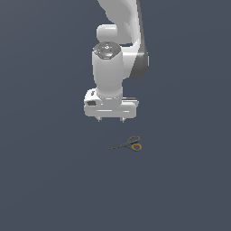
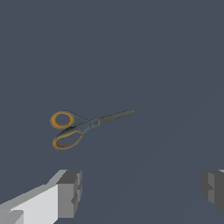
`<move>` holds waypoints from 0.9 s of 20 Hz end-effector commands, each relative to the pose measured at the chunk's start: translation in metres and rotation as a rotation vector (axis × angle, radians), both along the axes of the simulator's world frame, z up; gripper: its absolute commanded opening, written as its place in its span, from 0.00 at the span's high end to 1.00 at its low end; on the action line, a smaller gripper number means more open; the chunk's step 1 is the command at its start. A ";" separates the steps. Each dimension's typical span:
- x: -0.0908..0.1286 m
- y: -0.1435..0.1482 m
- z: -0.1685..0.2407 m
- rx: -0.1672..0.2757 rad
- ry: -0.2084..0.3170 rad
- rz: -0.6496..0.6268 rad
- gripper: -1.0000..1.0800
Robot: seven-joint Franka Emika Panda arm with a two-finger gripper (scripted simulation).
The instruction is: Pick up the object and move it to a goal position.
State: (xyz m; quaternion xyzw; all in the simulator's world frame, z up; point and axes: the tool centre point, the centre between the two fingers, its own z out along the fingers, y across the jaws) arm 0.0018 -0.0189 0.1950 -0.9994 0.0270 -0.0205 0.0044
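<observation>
The object is a small pair of scissors with thin dark blades and two orange-yellow ring handles, lying flat on the dark surface. In the exterior view its handles point to the right and its blade tip to the left. My gripper hangs above the surface, short of the scissors and slightly toward the exterior view's left, touching nothing. Its jaws stand wide apart with nothing between them. In the wrist view the scissors lie beyond the two grey fingertips, well apart from them.
A plain dark grey-blue surface fills both views. The white arm rises behind the gripper.
</observation>
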 end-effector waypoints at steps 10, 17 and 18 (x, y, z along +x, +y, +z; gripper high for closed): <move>-0.007 0.010 -0.006 -0.001 0.043 0.020 0.04; -0.007 0.011 -0.007 -0.001 0.047 0.021 0.04; -0.007 0.011 -0.007 0.000 0.047 0.016 0.04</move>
